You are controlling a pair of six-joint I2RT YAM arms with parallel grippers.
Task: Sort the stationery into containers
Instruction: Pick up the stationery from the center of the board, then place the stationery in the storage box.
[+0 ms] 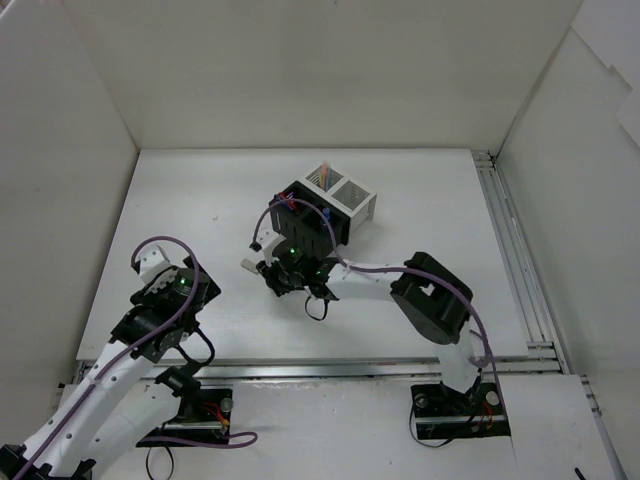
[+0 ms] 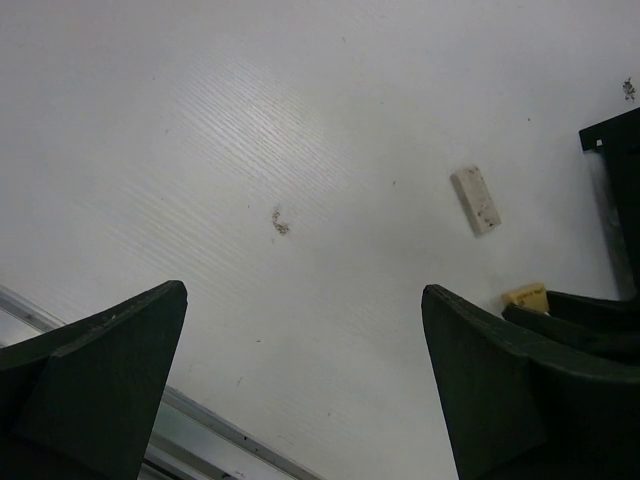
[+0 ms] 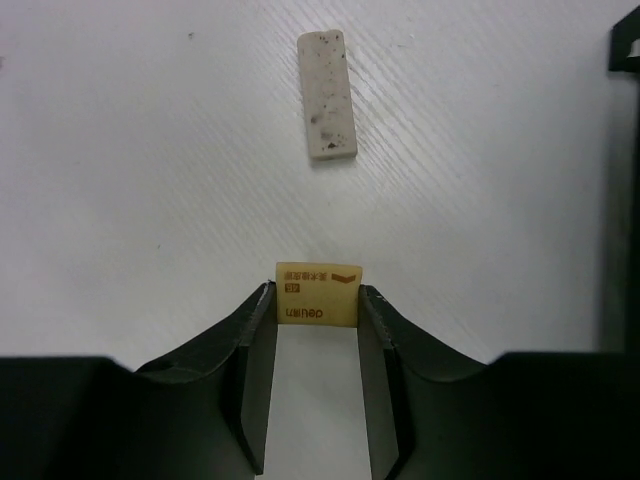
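My right gripper [image 3: 317,292] is shut on a beige eraser with a yellow printed sleeve [image 3: 317,296], its two fingers pressed against the eraser's sides just above the table. A second, bare speckled eraser [image 3: 327,95] lies flat a little beyond it. The left wrist view shows both erasers too: the bare one [image 2: 476,199] and the sleeved one [image 2: 526,296]. My left gripper [image 2: 300,290] hangs wide open over bare table with nothing between its fingers. The containers [image 1: 330,205], a block of black and white bins, stand behind the right gripper, with coloured pens [image 1: 323,178] upright in a rear bin.
A black bin wall [image 3: 625,150] stands close to the right of the right gripper. A metal rail [image 2: 200,420] runs along the near table edge under the left gripper. White walls enclose the table on three sides.
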